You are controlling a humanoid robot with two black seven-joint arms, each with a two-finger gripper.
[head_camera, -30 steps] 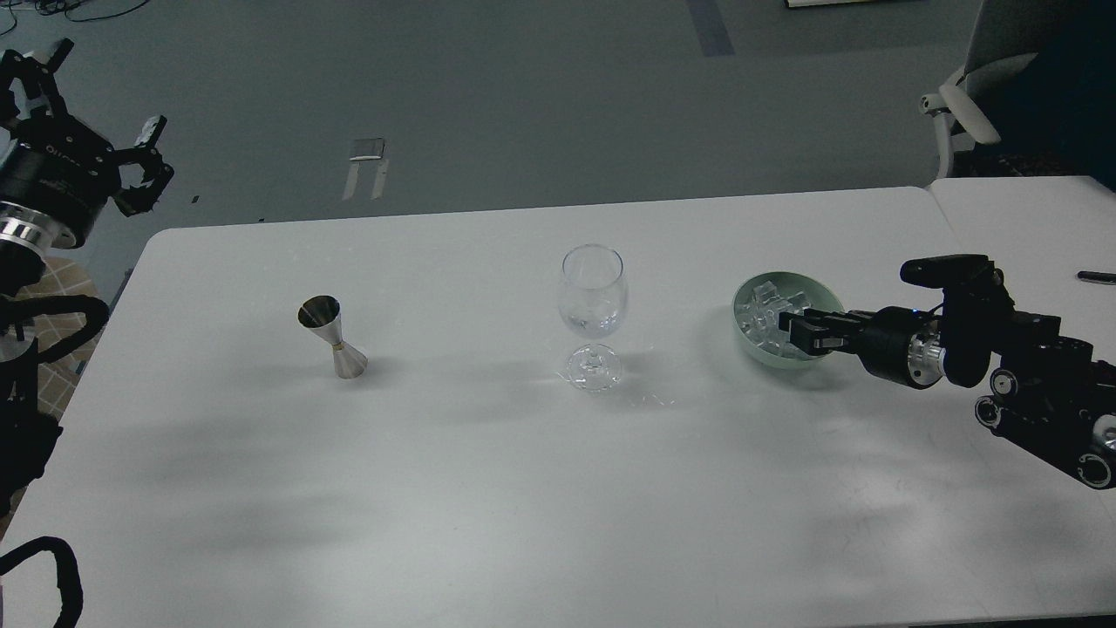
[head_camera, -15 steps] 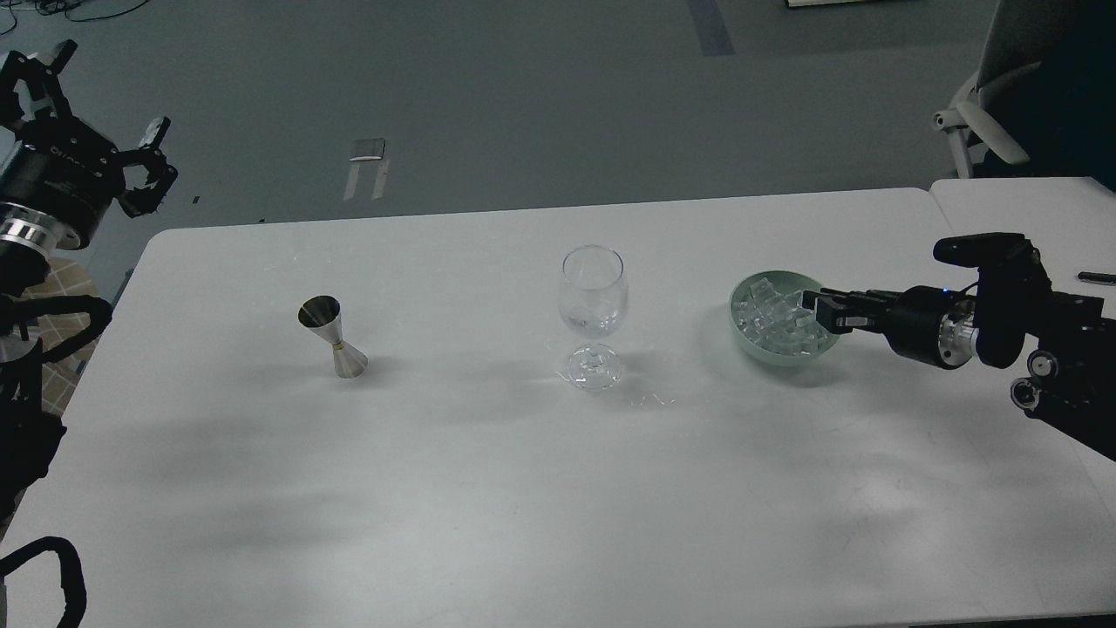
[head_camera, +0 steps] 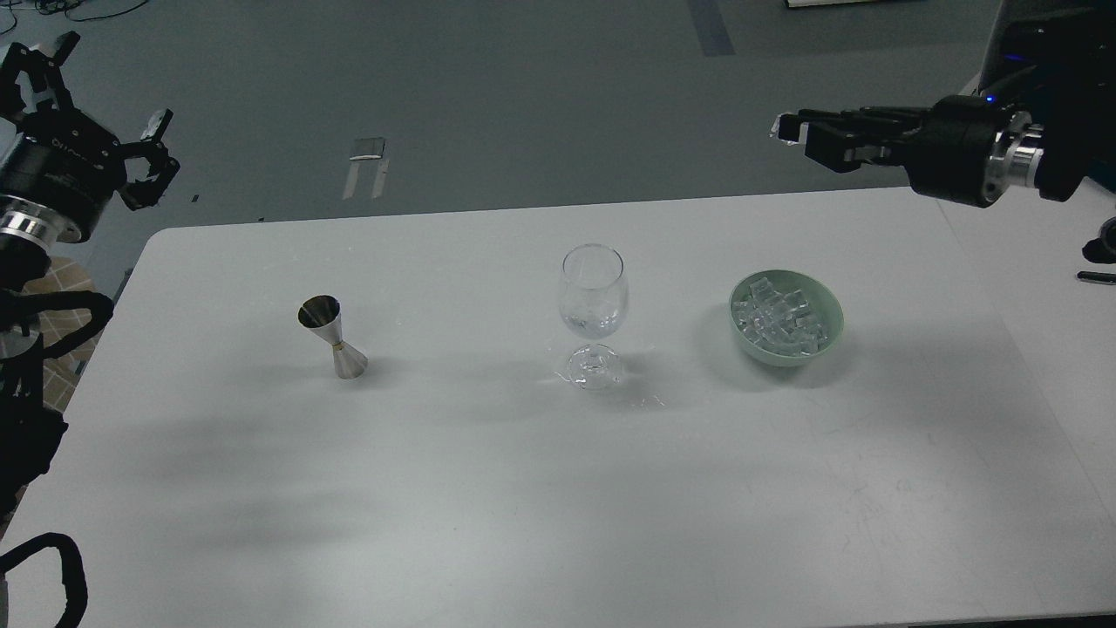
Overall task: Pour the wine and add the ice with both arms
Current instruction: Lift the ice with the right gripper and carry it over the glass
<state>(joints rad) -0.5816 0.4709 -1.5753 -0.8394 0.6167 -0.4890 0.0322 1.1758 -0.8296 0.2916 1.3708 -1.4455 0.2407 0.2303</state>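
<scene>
A clear wine glass (head_camera: 593, 296) stands mid-table, with a little clear content low in its bowl; I cannot tell liquid from ice there. A pale green bowl (head_camera: 833, 316) to its right holds several clear ice cubes (head_camera: 779, 318). A steel jigger (head_camera: 335, 337) stands to the left. My right gripper (head_camera: 785, 129) is raised high above the table's far edge, beyond the bowl, fingers together on a small pale ice cube at the tip. My left gripper (head_camera: 159, 161) hangs off the table's far left corner, fingers spread and empty.
The white table (head_camera: 523, 488) has a second table butted against its right side, with a dark pen (head_camera: 1096, 277) on it. An office chair stands behind my right arm at the top right. Grey floor lies beyond the table.
My right gripper has left the bowl and risen up and back, away from the table top. The left arm has barely moved. Glass, jigger and bowl stay put.
</scene>
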